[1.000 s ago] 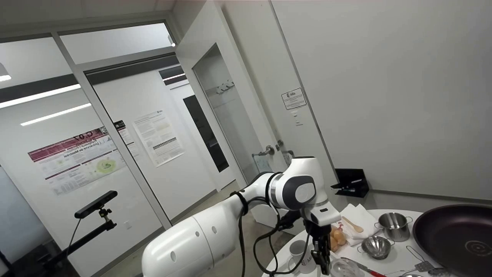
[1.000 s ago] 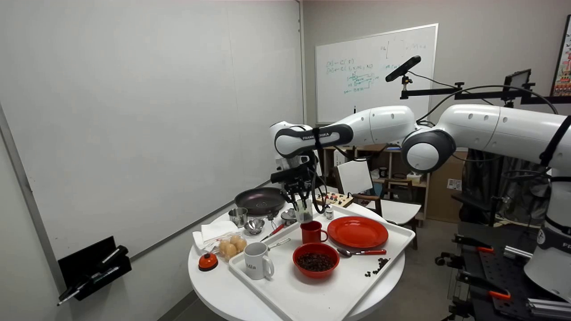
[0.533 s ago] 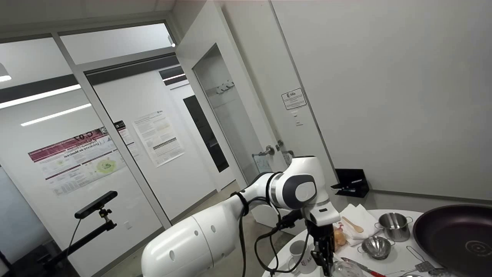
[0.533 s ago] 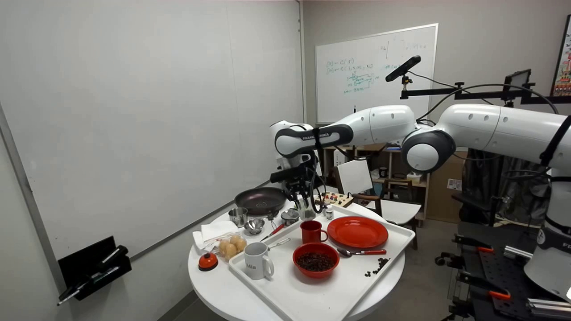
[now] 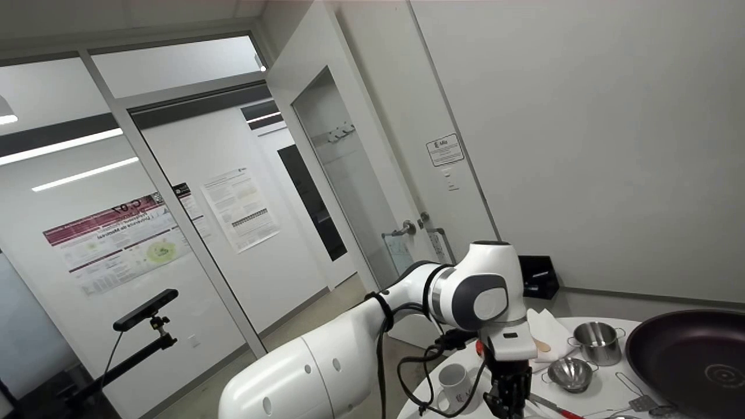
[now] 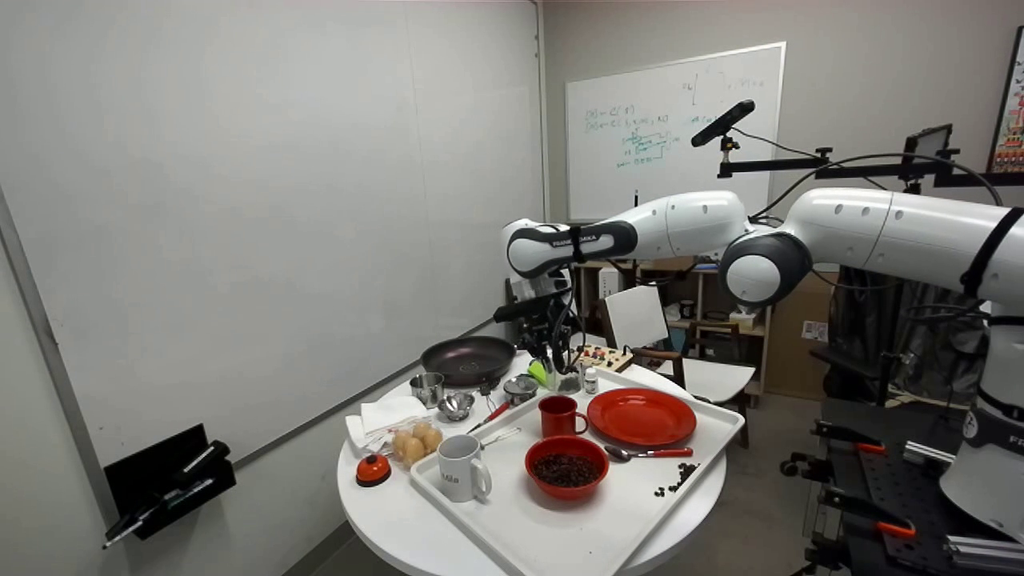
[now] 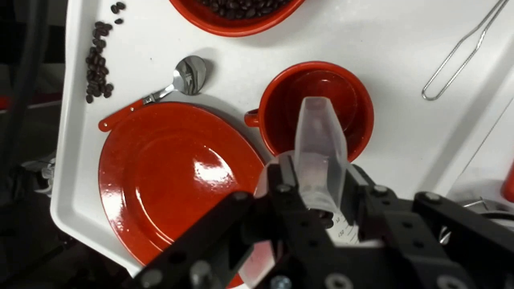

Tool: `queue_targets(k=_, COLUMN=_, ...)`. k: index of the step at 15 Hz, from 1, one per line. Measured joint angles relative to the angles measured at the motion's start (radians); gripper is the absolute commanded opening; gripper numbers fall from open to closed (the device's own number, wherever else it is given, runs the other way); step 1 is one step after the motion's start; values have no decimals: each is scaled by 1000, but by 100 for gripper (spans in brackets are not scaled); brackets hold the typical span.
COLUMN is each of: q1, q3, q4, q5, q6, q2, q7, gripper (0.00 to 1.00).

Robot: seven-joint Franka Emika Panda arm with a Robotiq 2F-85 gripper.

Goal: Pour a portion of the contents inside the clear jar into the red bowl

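The hand (image 7: pixel 322 175) is near the far end of the tray (image 6: pixel 552 536). Fingers (image 7: pixel 282 176) drawn in from both sides onto a narrow translucent part of the clear jar (image 6: pixel 570 385), pinching it. The jar thus sits between and just below the fingertips. Wrist view: printed scale marks show below the fingers, along with some dark contents (image 7: pixel 324 220), partly hidden. In an exterior view the jar looks close to upright; whether its base touches anything cannot be told.

The red bowl (image 6: pixel 566 492): upright on the tray, to the near side of the hand and well apart from it. Holds a heap of dark beans (image 6: pixel 565 470). A red mug (image 6: pixel 556 420) stands between bowl and hand, handle to the right; the jar is just past its far side.

Also on the tray, as seen in an exterior view: red plate (image 6: pixel 642 417) right of the mug; red-handled spoon (image 6: pixel 652 454) just nearer than the plate; loose beans (image 7: pixel 95 74) by the right edge; pale mug (image 6: pixel 458 472) left of the bowl. A small bottle (image 6: pixel 590 382) stands just right of the jar.

On the surface (image 6: pixel 392 520), left of the tray: steel bowl (image 6: pixel 456 406), steel pot (image 6: pixel 426 390) and, farther back, a dark pan (image 6: pixel 468 360). These three show in both exterior views.
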Motion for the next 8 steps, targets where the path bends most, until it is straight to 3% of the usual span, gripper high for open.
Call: queue_targets(k=8, q1=-91, q3=53, q4=0, q5=73, q6=-1, q2=56, q7=140, gripper=7)
